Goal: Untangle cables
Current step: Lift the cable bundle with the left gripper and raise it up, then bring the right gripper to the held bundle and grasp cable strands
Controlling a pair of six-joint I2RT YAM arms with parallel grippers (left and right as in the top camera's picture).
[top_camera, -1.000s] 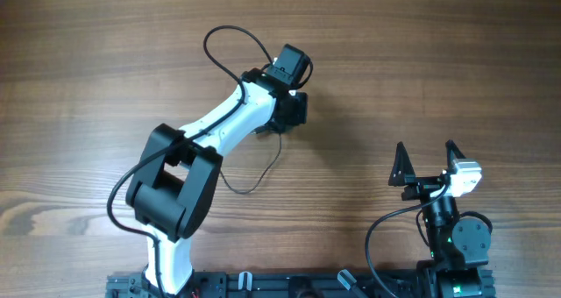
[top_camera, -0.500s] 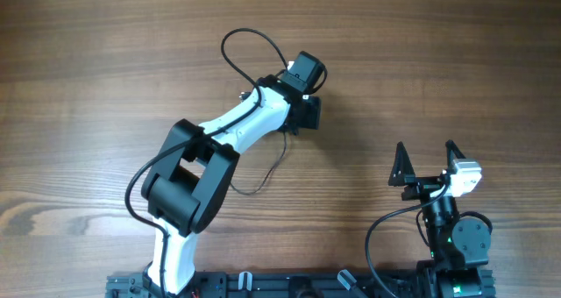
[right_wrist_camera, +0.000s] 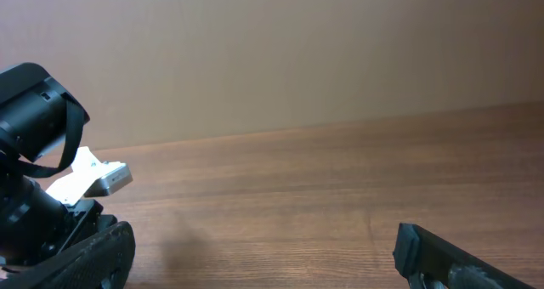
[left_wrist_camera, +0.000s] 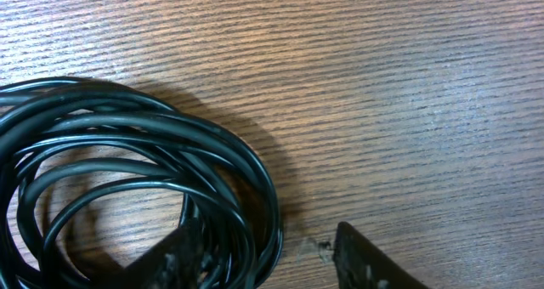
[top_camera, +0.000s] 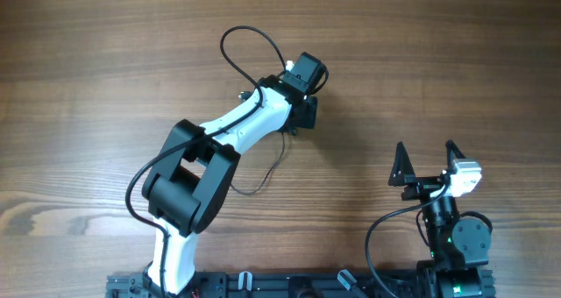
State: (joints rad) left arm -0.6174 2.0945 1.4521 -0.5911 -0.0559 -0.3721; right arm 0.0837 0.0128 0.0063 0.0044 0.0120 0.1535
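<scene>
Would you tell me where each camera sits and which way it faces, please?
Overhead: above the table, facing down; left arm and right arm show.
Left wrist: facing down at coiled cables; left gripper jaws apart.
Right wrist: low, facing level over the table at a wall; right gripper jaws apart.
Shared: cables, in overhead and left wrist.

Glossy black cables [left_wrist_camera: 242, 174], seemingly rubber; matt grained wooden table [left_wrist_camera: 408, 85]
</scene>
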